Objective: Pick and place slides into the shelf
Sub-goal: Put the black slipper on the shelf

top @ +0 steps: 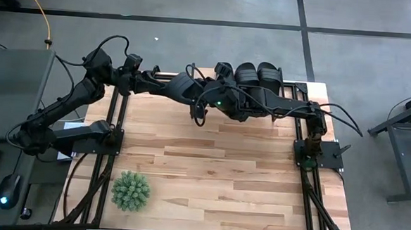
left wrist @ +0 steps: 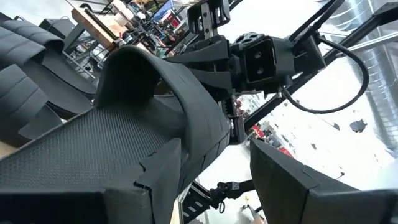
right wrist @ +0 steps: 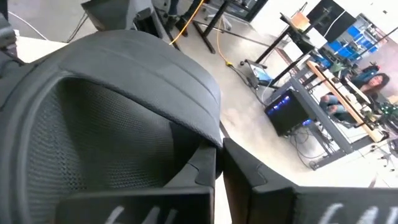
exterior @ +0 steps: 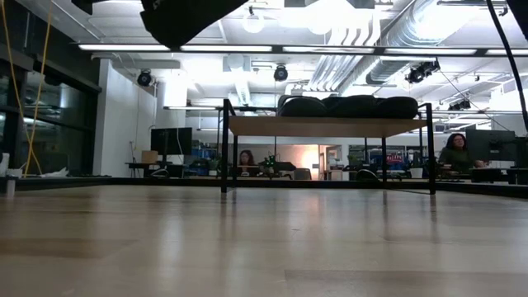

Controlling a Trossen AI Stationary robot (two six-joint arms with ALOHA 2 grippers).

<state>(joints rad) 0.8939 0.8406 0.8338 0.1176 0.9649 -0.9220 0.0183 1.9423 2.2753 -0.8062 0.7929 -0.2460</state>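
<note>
From above, your left gripper (top: 205, 94) reaches in from the left to the table's far edge, its fingers part open at the strap of a black slide (left wrist: 124, 124), held off the table just beside the shelf (exterior: 326, 125). Your right gripper (top: 224, 100) meets it there, closed on the same slide's strap. Right of them, three slides (top: 257, 74) lie side by side on the shelf's wooden top.

Slides (top: 258, 74) were all black, footbed textured with a fine mesh-like pattern. Shelf (exterior: 327, 125) had a light wood top on black legs. Worktop (top: 209, 171) was pale striped wood; plant (top: 130, 191) was green.
</note>
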